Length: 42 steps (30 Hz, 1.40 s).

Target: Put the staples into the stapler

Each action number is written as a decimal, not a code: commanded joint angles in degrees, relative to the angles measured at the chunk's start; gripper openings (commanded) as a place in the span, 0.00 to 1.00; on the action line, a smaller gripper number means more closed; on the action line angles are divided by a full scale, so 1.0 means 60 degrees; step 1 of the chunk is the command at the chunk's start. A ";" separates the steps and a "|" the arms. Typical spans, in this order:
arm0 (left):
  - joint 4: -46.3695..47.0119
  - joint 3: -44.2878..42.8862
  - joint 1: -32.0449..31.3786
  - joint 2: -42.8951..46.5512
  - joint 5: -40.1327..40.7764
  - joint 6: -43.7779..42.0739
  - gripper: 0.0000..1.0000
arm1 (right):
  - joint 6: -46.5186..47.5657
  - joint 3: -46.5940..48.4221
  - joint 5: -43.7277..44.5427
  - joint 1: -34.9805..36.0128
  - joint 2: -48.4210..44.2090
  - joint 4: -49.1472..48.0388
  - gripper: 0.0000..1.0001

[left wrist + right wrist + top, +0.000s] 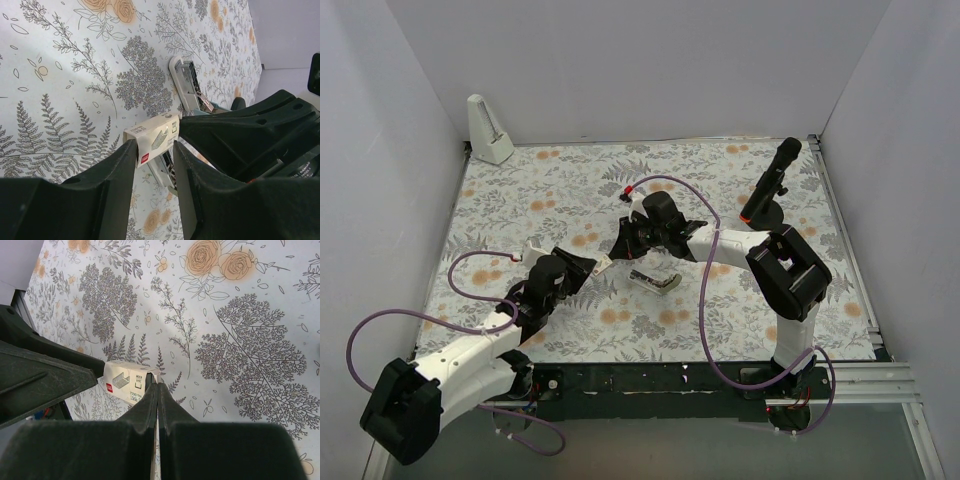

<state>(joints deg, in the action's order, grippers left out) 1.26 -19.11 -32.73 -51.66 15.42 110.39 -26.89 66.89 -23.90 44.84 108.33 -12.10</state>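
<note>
The left gripper [155, 148] is clamping the staple box [152, 136], a tiny beige-white carton with a red mark and a staple drawing on its side. One finger is pressing on each side of the carton, and the box is sitting crosswise between the tips. In the overhead view this grip is taking place near the middle of the table [740, 320], a little toward its near edge. The box is held clear of the floral surface. The right gripper [157, 390] is reaching in from the opposite side with its fingers pressed flat together and their tips meeting right at the end of the box. Whether they are pinching a flap there cannot be told. The stapler [189, 85] is lying open on the table just beside the box, toward the right edge, with its metal rail showing inside the pale shell. A white wedge-shaped object [488, 130] is standing at the far left corner. A black cylindrical object [770, 185] is leaning near the far right corner.
</note>
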 commanded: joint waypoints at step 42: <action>0.0245 0.0798 0.0606 0.0670 -0.0182 0.0411 0.00 | -0.0190 -0.0324 0.0189 -0.0149 -0.0580 -0.0577 0.01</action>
<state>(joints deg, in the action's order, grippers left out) 3.22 -15.20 -30.33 -49.39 13.63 112.51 -27.55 65.67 -24.10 44.51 108.14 -13.32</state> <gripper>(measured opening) 0.010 0.021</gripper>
